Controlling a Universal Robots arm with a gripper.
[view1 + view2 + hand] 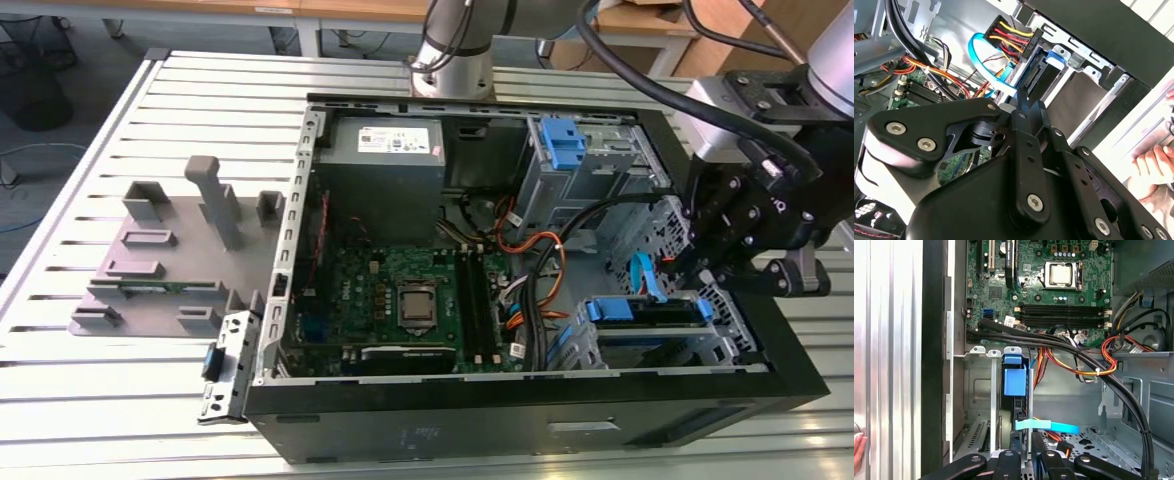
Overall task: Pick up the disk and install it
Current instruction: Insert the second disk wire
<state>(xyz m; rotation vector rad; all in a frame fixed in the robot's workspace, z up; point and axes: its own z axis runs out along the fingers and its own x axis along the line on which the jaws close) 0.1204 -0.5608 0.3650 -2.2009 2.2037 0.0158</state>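
Disk (1015, 385) sits edge-up in lower drive cage of open computer case (534, 400), blue carrier showing. Gripper (1025, 452) right above it, fingers nearly closed above thin edge, not gripping disk. Stiff, weighty, shock-sensitive; hold by carrier frame.

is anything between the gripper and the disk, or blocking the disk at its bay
A light blue flat cable crosses between the gripper and the disk, which already sits in the drive cage slot. Nothing else visibly lies between them; the black cable bundle passes beside the cage.
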